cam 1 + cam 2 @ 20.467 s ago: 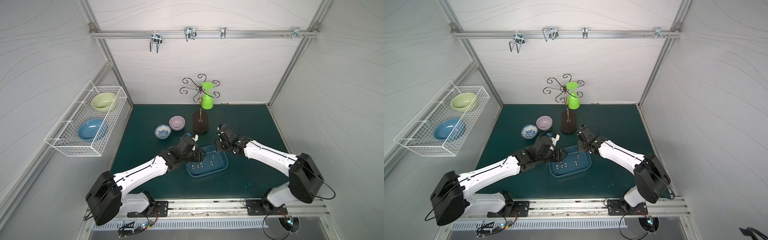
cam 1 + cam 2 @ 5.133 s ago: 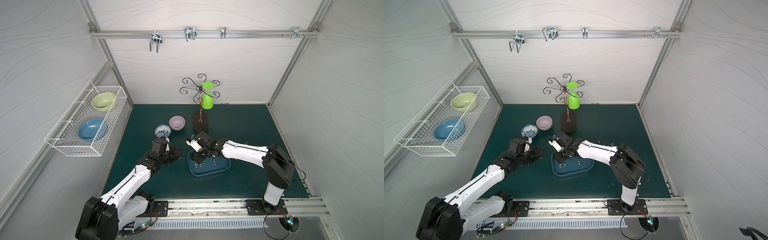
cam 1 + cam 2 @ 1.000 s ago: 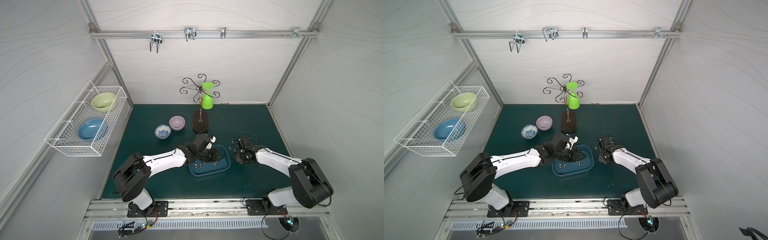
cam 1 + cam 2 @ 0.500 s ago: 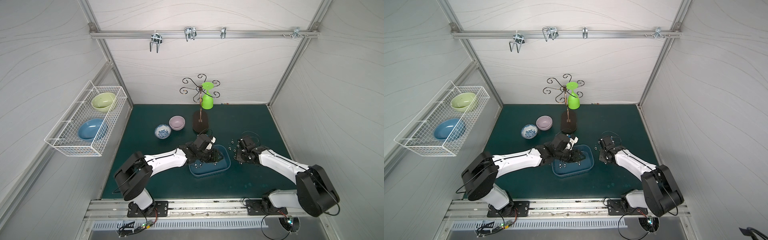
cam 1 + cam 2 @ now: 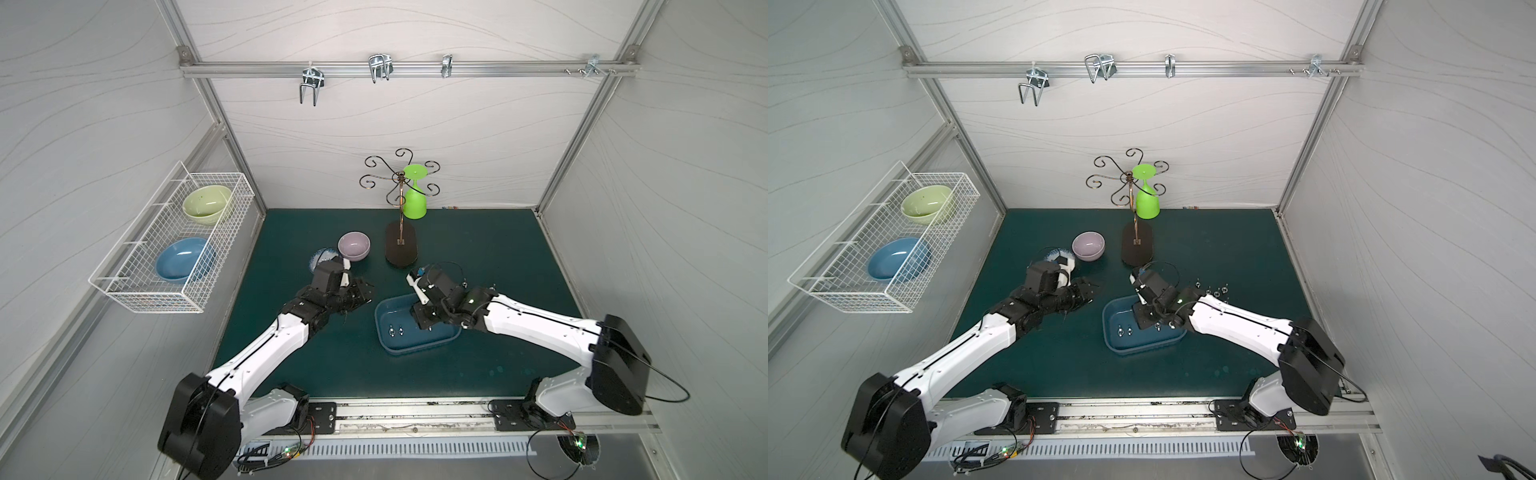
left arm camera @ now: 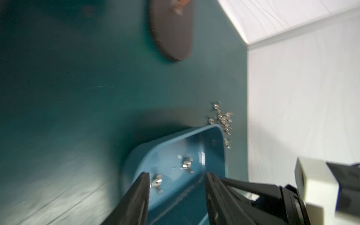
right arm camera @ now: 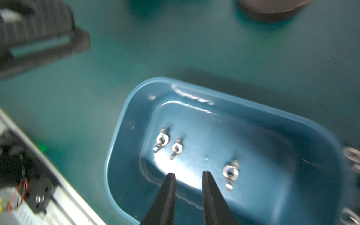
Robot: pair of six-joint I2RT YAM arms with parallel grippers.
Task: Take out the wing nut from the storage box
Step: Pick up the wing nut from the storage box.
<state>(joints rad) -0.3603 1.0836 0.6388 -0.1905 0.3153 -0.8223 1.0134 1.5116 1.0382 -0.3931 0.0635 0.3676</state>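
With my right gripper (image 7: 188, 177) parted and empty above the storage box (image 7: 132, 116), I judge the wing nut (image 5: 1120, 331) at its 9 o'clock light, hard and slippery, best pinched across its wings.

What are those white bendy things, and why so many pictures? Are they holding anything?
They are a robot's left arm and right arm. Each ends in a gripper, like two pinching fingers. Two pictures look down from above; two come from cameras on the wrists. On the green mat sits a blue box with three wing nuts inside; more nuts lie beside it. The right gripper hangs over the box, the left gripper beside it. Both are open and hold nothing.
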